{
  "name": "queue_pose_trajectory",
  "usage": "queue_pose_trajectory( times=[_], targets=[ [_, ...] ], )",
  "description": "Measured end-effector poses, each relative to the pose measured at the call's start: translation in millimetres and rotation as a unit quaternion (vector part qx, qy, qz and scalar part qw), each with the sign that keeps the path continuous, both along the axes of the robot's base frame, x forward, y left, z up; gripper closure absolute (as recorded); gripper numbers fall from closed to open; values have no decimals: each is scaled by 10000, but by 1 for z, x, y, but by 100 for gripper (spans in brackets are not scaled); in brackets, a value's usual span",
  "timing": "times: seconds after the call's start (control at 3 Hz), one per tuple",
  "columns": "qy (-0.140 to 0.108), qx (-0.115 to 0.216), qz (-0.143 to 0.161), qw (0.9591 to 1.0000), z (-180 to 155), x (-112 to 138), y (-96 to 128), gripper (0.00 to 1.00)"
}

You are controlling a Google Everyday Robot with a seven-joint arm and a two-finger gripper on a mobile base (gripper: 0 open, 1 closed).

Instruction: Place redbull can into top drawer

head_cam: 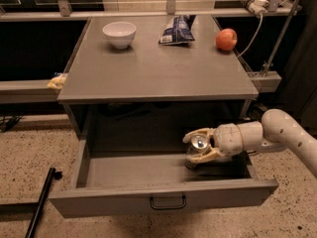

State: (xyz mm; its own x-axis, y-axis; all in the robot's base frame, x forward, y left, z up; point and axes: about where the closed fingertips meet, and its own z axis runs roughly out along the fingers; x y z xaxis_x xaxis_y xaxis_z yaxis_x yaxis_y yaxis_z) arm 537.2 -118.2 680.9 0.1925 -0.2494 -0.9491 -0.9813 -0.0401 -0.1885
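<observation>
The top drawer (124,175) is pulled out below the grey table, its dark bail handle (168,202) centred on the front panel. The redbull can (197,148) stands upright inside the drawer at its right side, silver top showing. My gripper (199,145) reaches in from the right with its cream fingers around the can, shut on it, and the can's base is at or just above the drawer floor.
On the table top (148,68) stand a white bowl (119,33), a blue-and-white snack bag (177,30) and a red apple (226,39). A black bar (39,202) lies on the speckled floor at the left. A rail with cables runs at the right.
</observation>
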Motion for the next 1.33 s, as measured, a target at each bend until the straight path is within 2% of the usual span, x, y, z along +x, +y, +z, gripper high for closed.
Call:
queue_pose_trajectory(
  times=[0.33,1.33],
  targets=[
    [0,0,0,10000,0,0,0,81],
    [0,0,1,10000,0,0,0,11]
  ],
)
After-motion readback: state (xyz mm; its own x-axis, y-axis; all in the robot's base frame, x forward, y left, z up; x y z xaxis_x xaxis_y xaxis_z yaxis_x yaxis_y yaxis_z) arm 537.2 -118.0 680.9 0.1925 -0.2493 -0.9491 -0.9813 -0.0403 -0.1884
